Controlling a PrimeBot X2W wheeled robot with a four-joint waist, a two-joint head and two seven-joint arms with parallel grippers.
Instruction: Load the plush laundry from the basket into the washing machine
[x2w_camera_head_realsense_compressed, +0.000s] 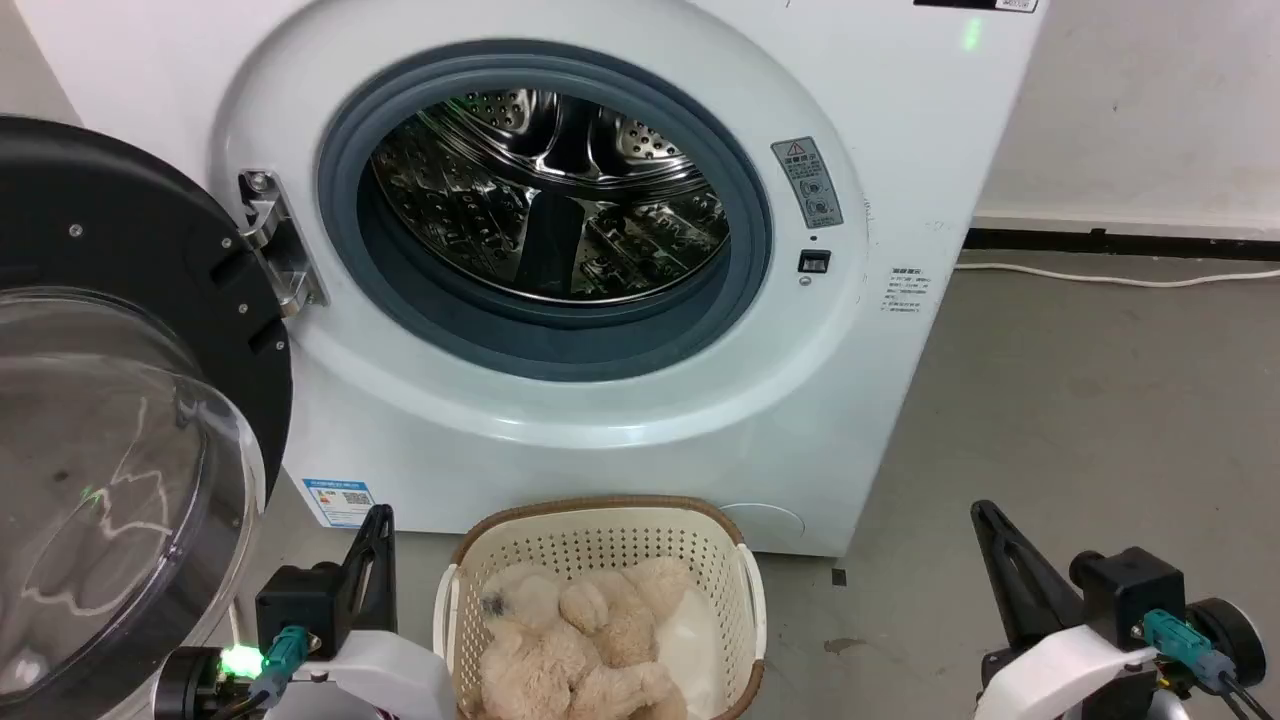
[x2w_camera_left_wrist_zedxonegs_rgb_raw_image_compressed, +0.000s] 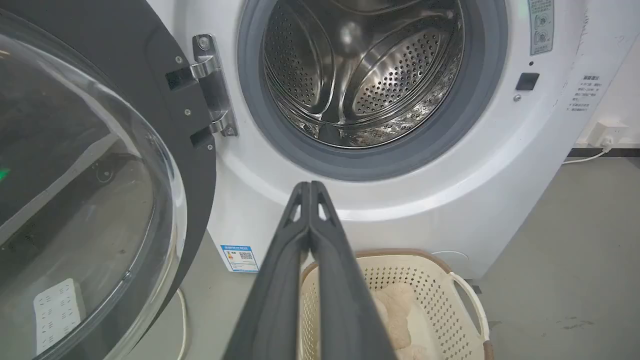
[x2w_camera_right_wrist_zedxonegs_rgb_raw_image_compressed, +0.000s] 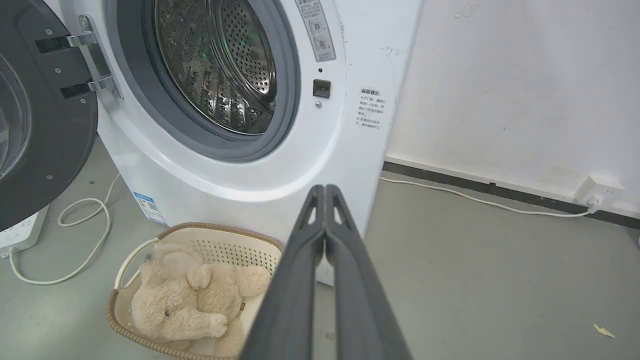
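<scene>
Far left, the door (x2w_camera_head_realsense_compressed: 130, 380) is swung wide and must be skirted. The left pincer (x2w_camera_head_realsense_compressed: 379, 520) is pressed together, just beside the basket (x2w_camera_head_realsense_compressed: 600, 506), in which the plush (x2w_camera_head_realsense_compressed: 585, 640) is curled. That pincer should be spread first, then lowered over the toy's thick middle. Above, the drum (x2w_camera_head_realsense_compressed: 550, 200) of the washer (x2w_camera_head_realsense_compressed: 900, 150) is seen open. The right pincer (x2w_camera_head_realsense_compressed: 985, 515) is pressed together, well apart; a cable (x2w_camera_head_realsense_compressed: 1100, 276) is trailed along the wall.

Even indoor light is falling softly.
The washing machine drum (x2w_camera_head_realsense_compressed: 550, 200) is glinting with glare; wrist-view edges are bowing.
</scene>
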